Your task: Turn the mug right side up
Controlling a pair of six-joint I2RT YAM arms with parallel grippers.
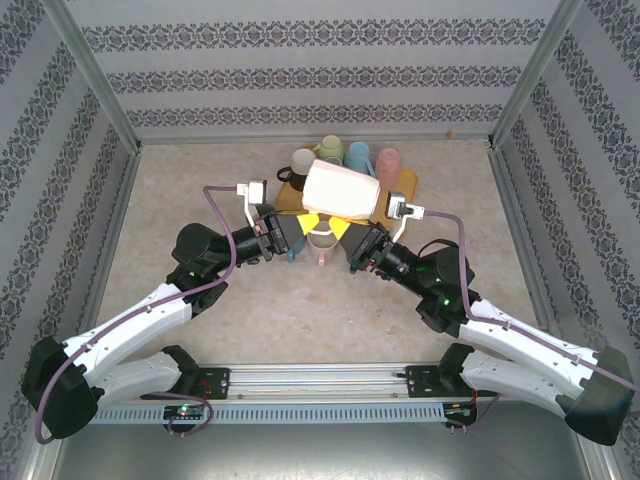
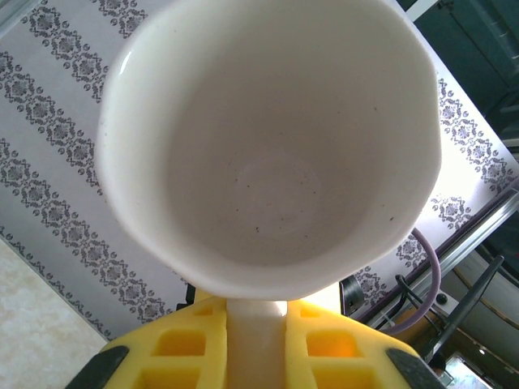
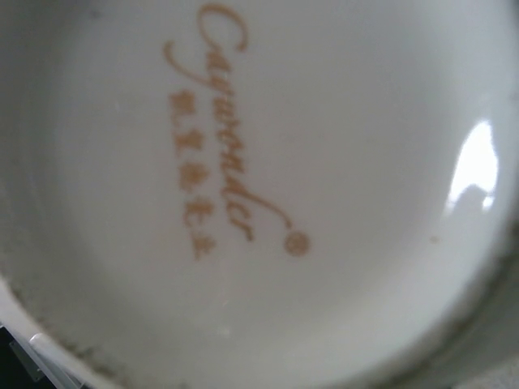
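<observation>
One white mug (image 1: 340, 190) is up off the table (image 1: 300, 300), sideways, my left pincer (image 2: 256, 312) clamped on its handle (image 2: 256, 356) and right pincer (image 1: 345, 230) closed by its base. Four more mugs (image 1: 330, 150) sit behind.

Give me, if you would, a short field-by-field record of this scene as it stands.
mug: white mug, held above the table, on its side
mouth: faces the left wrist camera
base: maker's mark faces the right wrist camera
left gripper: shut on a white part of the mug
right gripper: shut, by the base; grip unclear
below: other mugs on a yellow tray
</observation>
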